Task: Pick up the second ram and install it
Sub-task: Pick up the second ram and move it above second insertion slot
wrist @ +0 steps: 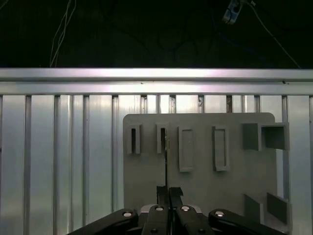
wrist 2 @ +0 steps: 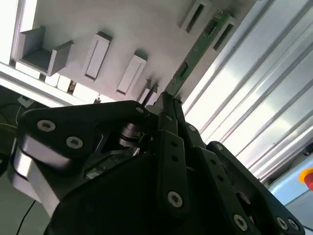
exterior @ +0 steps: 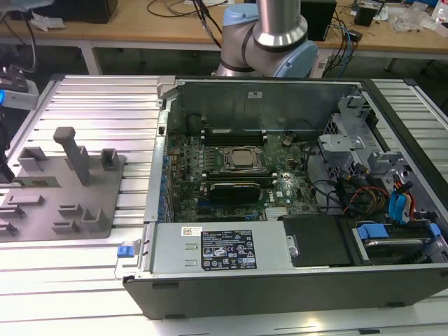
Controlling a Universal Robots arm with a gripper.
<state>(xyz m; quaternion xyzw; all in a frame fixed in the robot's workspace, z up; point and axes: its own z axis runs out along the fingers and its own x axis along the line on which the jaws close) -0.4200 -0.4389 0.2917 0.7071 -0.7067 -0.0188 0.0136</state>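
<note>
The claw (wrist: 167, 190) (wrist 2: 164, 98) was closed narrow on one end of the ram (wrist 2: 198, 49) (wrist: 166, 161), fingertips pinching the thin green board edge-on in the first wrist view. The ram was held up in the air over the grey tray (wrist: 205, 191) (wrist 2: 146, 29), clear of the tray's raised slots. In the exterior view the tray (exterior: 105, 203) sat on the ribbed desk (exterior: 98, 105) beside the open computer case (exterior: 175, 87) on the exterior view's right.
</note>
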